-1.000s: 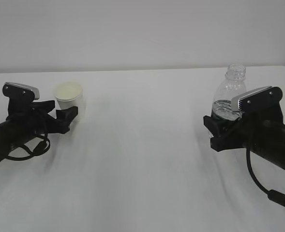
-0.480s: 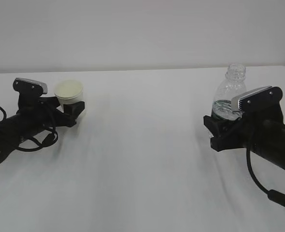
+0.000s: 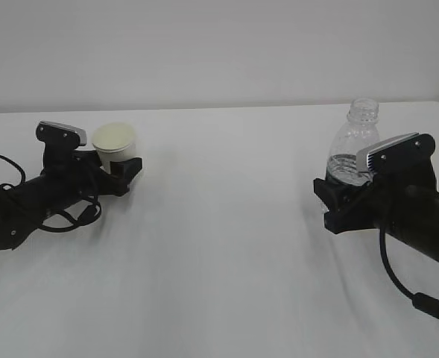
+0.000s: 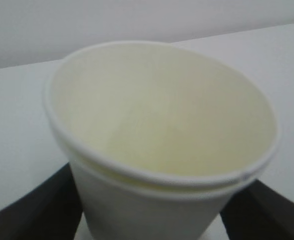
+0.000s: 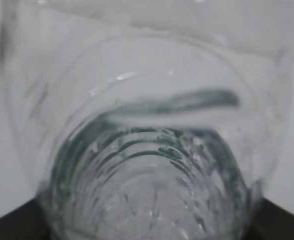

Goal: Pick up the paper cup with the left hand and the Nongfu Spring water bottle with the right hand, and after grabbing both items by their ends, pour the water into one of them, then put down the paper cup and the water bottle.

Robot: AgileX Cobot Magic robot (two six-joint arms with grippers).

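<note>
Already your left tool (image 3: 118,173) stood apart around the small white paper cup (image 3: 115,146), far left of the clear ribbed plastic water bottle (image 3: 352,149); your right tool (image 3: 337,200) clamped that bottle low. Squeezing the thin cup could have crushed it; tilting the capless bottle early risked spilling on the white desk (image 3: 226,246).

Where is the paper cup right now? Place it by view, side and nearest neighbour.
In the exterior view the paper cup stands upright on the left of the white table, between the fingers of the left hand, far across from the bottle.
</note>
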